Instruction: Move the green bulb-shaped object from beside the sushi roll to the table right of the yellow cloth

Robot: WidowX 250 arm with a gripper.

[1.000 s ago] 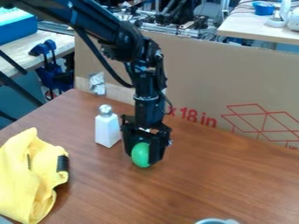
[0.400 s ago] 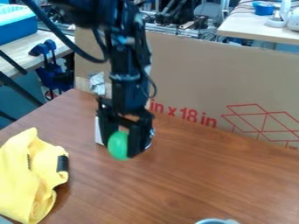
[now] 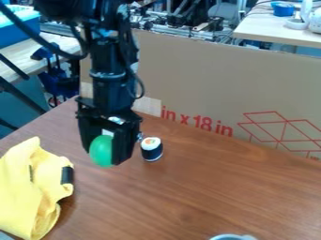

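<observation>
Smooth green rounded object point(image 3: 101, 151) held in the black two-finger gripper point(image 3: 105, 149)

The gripper hangs in the left half of the view, its fingers pointing down over the brown wood-grain desk point(image 3: 207, 192). They stand apart by about the object's width, one on either side of it, and hold it near their tips. The green object lies between them and bulges out toward the camera, its lower end roughly level with the fingertips. It hangs well clear of the desk.

Just right of the gripper in the view, a small toy sushi roll point(image 3: 151, 149) stands upright on the desk, with a dark wrap around its side and a white top marked with orange and green. It is apart from the green object, with one finger between them in the view.

Left of the gripper and nearer the camera lies a crumpled yellow cloth point(image 3: 28, 187) with a black band point(image 3: 67, 175) at its right edge. The light grey rim of a round item point(image 3: 231, 237) shows at the bottom edge of the view. Behind the desk stands a brown cardboard panel point(image 3: 201, 77) with red print and line drawings.
</observation>
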